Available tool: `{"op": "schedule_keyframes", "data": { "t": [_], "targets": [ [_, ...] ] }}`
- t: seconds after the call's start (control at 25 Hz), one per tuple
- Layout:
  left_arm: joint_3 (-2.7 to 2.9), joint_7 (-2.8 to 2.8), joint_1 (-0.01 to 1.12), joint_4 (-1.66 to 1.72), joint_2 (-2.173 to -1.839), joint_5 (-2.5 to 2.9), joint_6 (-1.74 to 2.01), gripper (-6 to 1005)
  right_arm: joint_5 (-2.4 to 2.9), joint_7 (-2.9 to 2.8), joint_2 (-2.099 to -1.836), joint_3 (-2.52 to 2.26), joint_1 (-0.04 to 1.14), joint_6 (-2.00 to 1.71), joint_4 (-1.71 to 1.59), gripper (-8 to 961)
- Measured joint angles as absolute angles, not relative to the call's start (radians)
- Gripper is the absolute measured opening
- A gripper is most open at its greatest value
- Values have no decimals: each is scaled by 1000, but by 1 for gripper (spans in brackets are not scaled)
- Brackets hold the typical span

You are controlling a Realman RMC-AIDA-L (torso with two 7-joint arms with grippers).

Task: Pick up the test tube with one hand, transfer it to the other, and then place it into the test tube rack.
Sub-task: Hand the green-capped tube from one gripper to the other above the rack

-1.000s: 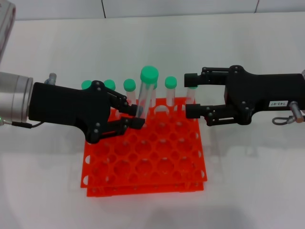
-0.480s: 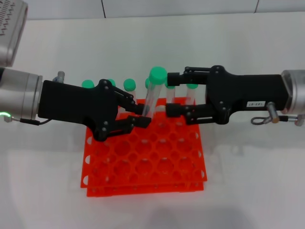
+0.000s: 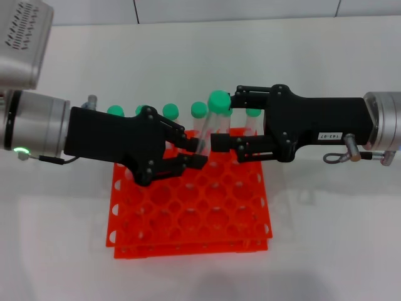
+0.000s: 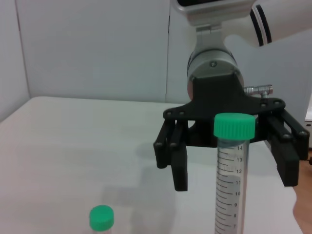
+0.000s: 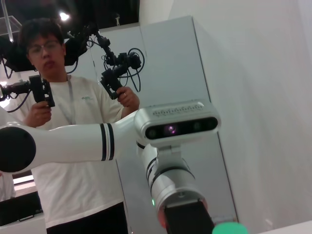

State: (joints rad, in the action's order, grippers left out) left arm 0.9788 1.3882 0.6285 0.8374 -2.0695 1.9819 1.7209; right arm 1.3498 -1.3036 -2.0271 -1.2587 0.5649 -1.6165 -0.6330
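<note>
My left gripper [image 3: 195, 152] is clamped on the lower body of the test tube [image 3: 208, 125], holding it upright and a little tilted above the far rows of the test tube rack [image 3: 188, 213]. Over the last second my right gripper [image 3: 227, 121] has closed most of the gap: it was well apart from the tube, and now its fingers [image 4: 179, 161] are spread wide and bracket the tube just under the green cap [image 4: 234, 125], one on either side (the left wrist view shows clear space between them and the plastic). My left arm has also carried the tube toward the right gripper. So I judge the handover is lined up but not made; the right has yet to squeeze, and only then should the left let go. Other capped tubes [image 3: 170, 111] stand in the rack beyond both grippers, near enough that the exchange wants care.
</note>
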Motion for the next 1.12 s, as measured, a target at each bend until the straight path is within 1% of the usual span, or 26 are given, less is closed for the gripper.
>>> {"op": "schedule_keyframes", "data": {
  "t": [0.48, 0.68, 0.92, 1.12],
  "targets": [
    [982, 1382, 629, 837, -2075, 1987, 1707, 227, 1328, -1288, -2028, -1310, 564, -1577, -632, 700],
    [982, 1381, 629, 837, -2075, 1987, 1707, 228, 1309, -1285, -2027, -1314, 561, -1574, -632, 678],
    [982, 1381, 629, 838, -2076, 1988, 1707, 230, 1304, -1286, -2026, -1328, 565, -1568, -632, 448],
    [986, 1381, 629, 838, -2077, 1989, 1707, 231, 1304, -1286, -2026, -1329, 565, -1567, -632, 312]
  ]
}}
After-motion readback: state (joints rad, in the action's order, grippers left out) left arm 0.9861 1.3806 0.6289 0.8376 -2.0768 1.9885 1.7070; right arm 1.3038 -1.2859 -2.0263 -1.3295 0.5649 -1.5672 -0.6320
